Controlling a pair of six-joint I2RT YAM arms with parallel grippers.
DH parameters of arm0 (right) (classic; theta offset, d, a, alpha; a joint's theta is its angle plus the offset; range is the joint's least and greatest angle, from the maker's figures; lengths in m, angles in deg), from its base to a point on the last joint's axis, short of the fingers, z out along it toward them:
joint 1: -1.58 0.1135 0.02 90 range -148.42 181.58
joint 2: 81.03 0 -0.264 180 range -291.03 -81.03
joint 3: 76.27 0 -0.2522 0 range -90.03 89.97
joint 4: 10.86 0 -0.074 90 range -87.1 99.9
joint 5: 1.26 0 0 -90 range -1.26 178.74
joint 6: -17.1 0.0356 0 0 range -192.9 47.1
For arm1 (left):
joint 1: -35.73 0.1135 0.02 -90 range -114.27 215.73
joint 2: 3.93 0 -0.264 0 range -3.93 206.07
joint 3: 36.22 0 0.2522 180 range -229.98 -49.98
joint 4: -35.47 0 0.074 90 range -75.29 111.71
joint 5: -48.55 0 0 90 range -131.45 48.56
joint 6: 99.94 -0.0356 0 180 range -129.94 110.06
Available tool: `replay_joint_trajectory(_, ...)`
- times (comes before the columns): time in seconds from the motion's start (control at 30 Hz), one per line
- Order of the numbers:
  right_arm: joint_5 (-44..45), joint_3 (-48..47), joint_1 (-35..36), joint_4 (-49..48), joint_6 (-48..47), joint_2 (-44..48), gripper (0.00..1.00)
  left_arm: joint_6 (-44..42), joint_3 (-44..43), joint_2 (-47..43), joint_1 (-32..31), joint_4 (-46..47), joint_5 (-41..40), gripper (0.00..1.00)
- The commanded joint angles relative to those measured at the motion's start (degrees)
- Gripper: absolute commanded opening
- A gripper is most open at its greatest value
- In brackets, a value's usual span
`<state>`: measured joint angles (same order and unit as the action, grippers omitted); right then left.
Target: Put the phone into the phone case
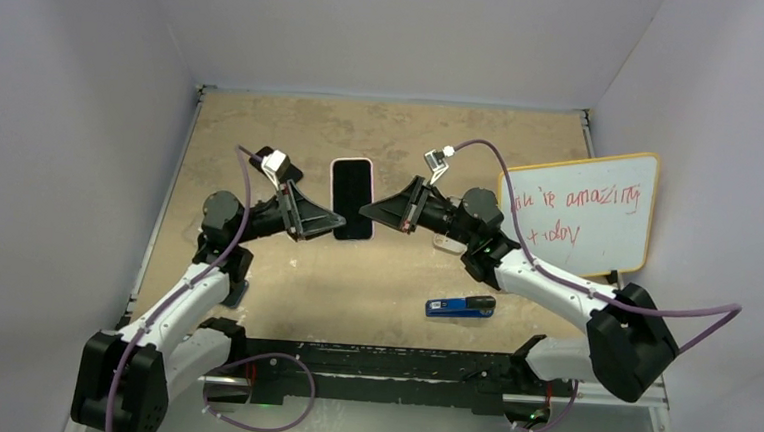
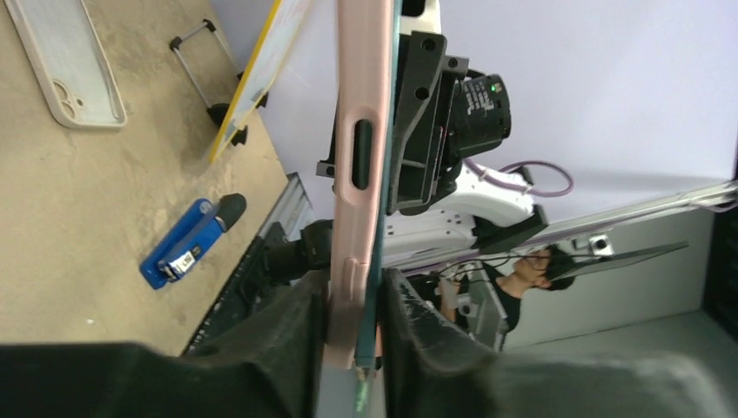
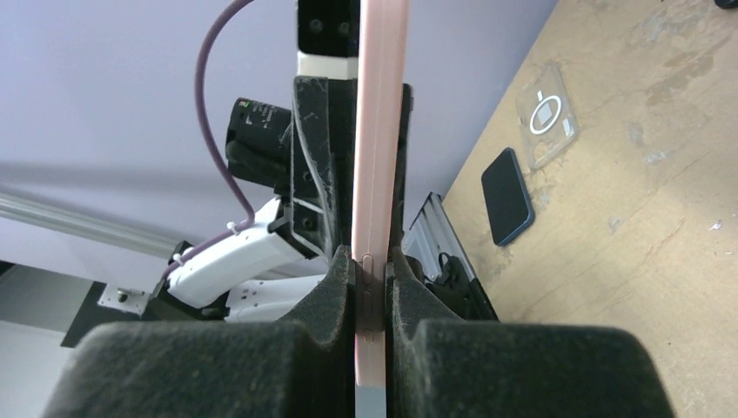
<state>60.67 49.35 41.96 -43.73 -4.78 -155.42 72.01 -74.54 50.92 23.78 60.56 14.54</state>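
Seating stage, seemingly: right gripper (image 3: 372, 272) clamps phone case (image 3: 380, 131) at five o'clock, left gripper (image 2: 352, 300) pinches it at seven; next, press phone (image 1: 352, 196) flush.

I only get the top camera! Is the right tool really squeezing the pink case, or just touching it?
Observer: Squeezing. The right wrist camera shows the right tool shut on the pink case, a pad pressed on each side of its thin edge.
Operator: Is the phone all the way in?
Observer: Probably not. In the left wrist camera the phone pokes a greenish edge past the case's corner, between the fingers of the left tool.
Operator: Anything on the table that I can't see?
Observer: Yes. The right wrist camera shows a clear case with a ring lying on the table, a dark phone near it.
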Motion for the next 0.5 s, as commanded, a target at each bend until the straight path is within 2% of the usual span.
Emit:
replay_joint_trajectory(0.0, 1.9, -4.1, 0.1, -4.6, -0.9, -0.7, 0.0, -1.3, -1.8, 1.0, -1.8, 1.6, -1.3, 0.13)
replay_joint_trajectory(0.03, 1.7, -4.3, 0.1, -4.5, -1.2, -1.0, 0.0, -2.4, -2.2, 1.0, -1.9, 0.2, -1.2, 0.03)
replay_joint_trajectory(0.07, 0.9, -4.4, 0.1, -4.5, -1.5, -1.3, 0.02, -3.9, -3.0, 1.0, -1.9, -2.1, -1.1, 0.0)
replay_joint_trajectory(0.17, -1.7, -5.1, 0.1, -2.2, -3.2, -1.0, 0.2, -9.0, -5.9, 0.9, -1.9, -8.3, 0.5, 0.0)
replay_joint_trajectory(0.27, -2.3, -6.2, 0.0, 2.4, -4.8, -0.1, 0.35, -10.7, -7.0, 0.7, -1.9, -8.0, 3.5, 0.0)
replay_joint_trajectory(0.47, -2.7, -9.0, 0.0, 4.6, -5.3, -0.5, 0.45, -10.9, -7.7, 0.3, -1.9, -4.1, 9.6, 0.0)
